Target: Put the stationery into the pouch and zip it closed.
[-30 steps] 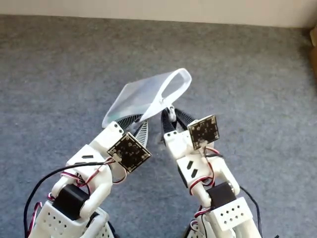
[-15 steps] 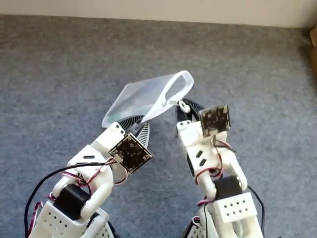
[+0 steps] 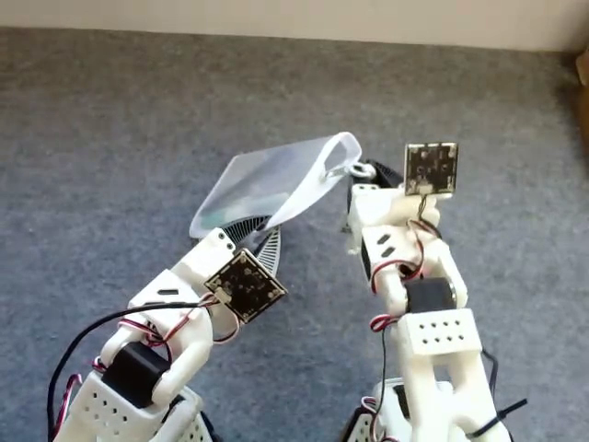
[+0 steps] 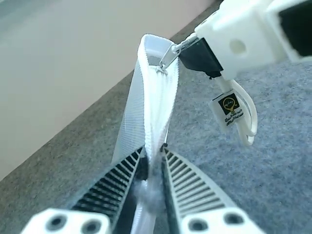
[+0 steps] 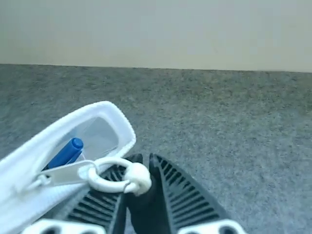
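Pouch (image 3: pixel 267 180) clamped in left gripper (image 4: pixel 152 154), right gripper (image 5: pixel 145 162) clenched on zipper pull (image 5: pixel 68 173); an off-line tug could slip it free.

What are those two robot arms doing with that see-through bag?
They are zipping it up together. The left gripper pinches one end of the clear pouch and holds it up off the grey carpet. The right gripper is shut on the zipper pull at the pouch's other end. A blue pen is already inside. The zip looks closed almost all the way along, so the job seems nearly finished.
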Action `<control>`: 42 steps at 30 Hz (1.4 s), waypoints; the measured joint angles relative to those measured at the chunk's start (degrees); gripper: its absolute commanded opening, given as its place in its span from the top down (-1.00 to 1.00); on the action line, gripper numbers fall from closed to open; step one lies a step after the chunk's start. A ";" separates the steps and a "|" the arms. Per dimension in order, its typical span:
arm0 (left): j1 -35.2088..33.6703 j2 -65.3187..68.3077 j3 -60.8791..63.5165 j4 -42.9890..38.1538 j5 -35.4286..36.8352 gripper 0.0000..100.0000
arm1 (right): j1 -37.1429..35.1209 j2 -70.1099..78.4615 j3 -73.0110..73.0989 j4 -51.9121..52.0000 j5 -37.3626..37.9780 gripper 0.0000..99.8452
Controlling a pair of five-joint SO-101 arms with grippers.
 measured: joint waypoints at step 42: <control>-0.88 0.00 0.18 0.35 0.18 0.99 | 9.32 27.87 -23.47 9.05 -7.03 0.98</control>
